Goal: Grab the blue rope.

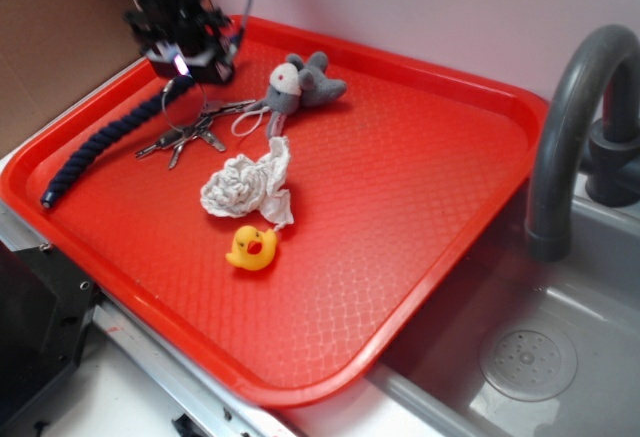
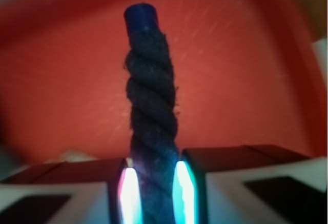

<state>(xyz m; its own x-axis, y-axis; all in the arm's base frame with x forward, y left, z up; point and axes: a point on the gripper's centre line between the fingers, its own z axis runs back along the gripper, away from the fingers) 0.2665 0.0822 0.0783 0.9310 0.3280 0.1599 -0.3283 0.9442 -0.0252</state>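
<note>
Gripper (image 2: 154, 193) pinches blue rope (image 2: 151, 111) between both pads, upper left of the exterior frame; grab apparently made, lift unconfirmed.

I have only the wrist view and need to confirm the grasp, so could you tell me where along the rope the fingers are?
Observer: Near its far end. Most of the rope trails away from the gripper toward the tray's near left rim.
Operator: Thank you. Is anything close to the grip point?
Observer: Yes, a key ring with keys lies right beside the gripper.
Operator: Is the rope lifted?
Observer: Its free end rests on the tray; I cannot tell about the gripped end.
</note>
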